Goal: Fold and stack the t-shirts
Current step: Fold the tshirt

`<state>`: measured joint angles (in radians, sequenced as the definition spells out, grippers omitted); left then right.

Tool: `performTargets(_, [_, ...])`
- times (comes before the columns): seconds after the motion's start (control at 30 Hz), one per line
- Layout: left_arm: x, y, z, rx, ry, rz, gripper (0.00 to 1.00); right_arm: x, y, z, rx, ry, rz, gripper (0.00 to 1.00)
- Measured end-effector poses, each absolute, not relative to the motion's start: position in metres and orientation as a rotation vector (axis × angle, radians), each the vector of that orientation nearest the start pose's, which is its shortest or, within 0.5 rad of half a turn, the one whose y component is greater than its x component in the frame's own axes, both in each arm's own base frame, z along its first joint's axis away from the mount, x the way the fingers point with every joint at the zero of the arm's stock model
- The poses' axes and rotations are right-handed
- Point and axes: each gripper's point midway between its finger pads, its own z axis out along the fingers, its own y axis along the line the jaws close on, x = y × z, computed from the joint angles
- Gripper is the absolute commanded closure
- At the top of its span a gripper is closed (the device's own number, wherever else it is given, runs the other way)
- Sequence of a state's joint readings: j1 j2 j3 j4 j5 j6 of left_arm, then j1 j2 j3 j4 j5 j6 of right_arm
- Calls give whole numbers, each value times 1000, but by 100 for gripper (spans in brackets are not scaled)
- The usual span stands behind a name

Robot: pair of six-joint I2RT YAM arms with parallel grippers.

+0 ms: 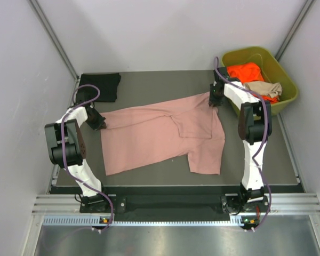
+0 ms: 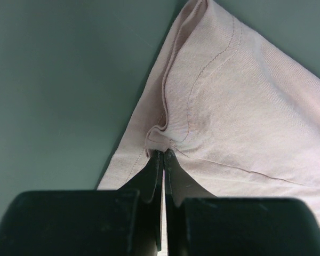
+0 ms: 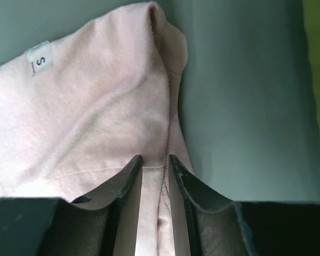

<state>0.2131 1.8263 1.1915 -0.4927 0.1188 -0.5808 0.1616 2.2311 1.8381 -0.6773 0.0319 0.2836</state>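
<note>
We note a flat, dark grey-green table top (image 1: pixel 165 85) filling the middle of the top view. Both wrist views show the same matte surface (image 2: pixel 58 80) (image 3: pixel 245 80). Plain pale walls enclose it on three sides: left wall (image 1: pixel 21 80), back wall (image 1: pixel 165 32), right wall (image 1: pixel 314 80). A slim metal bar (image 1: pixel 53 37) runs along the left corner, and a second bar (image 1: pixel 296 26) along the right corner. An olive-green bin (image 1: pixel 288 98) sits at the far right corner. At the near edge lies a silver rail (image 1: pixel 165 205), then a perforated strip (image 1: pixel 165 220), then a brushed metal sheet (image 1: pixel 165 240). Lighting is even, with soft shadows.
</note>
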Motion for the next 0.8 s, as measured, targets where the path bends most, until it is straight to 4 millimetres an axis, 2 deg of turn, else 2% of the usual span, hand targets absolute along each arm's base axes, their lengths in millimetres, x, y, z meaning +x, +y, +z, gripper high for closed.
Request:
performTargets(0.13, [394,39,35,-1011,2520,-272,100,507,89,38,173,2653,108,75])
performTargets(0.23, [394,39,35,-1010,2520,-272,100,506,88,32,178,2666,104,81])
performTargets(0.43, [394,38,35,-1006,2522,-271,100,508,87,32,186,2659,95,100])
performTargets(0.8, [393,42,35,-1003,2525,-234,100,508,81,35,194,2652,46,100])
